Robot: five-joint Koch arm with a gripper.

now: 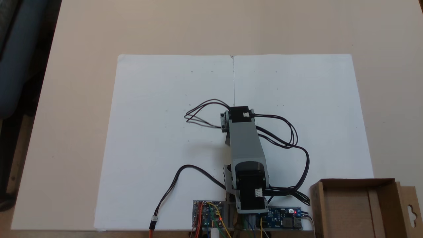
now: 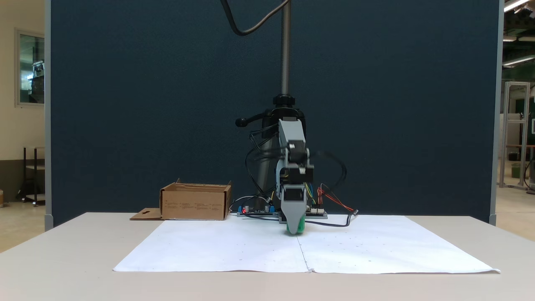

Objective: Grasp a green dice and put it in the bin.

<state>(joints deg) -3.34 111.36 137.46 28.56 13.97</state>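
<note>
The arm reaches forward over the white paper [image 1: 172, 132], and its gripper [image 2: 295, 228] points down at the sheet in a fixed view from the front. A patch of green shows at the gripper's tip, touching or just above the paper; this is most likely the dice [image 2: 292, 229]. From the front the jaws overlap, and from above the arm body hides them, so it cannot be told whether they are clenched on the dice or merely spread around it.

As a judgement, the task is in its early half. The reach to the dice looks done, and the grasp is either in hand or just made. The lift, the carry to the bin [image 1: 357, 208] and the release are all left. The bin stands well apart from the gripper, at the lower right corner in the fixed view from above and to the left of the arm in the front view. What shows of its floor is bare cardboard, so nothing has been dropped in yet, as far as can be seen.

By count: one arm, one gripper, one dice, one bin with one flap [image 1: 411, 211] bearing a hang-hole, and two paper sheets laid edge to edge on the bench [image 1: 82, 82]. Two circuit boards [image 1: 207, 215] sit at the arm's base, among loose cables.
</note>
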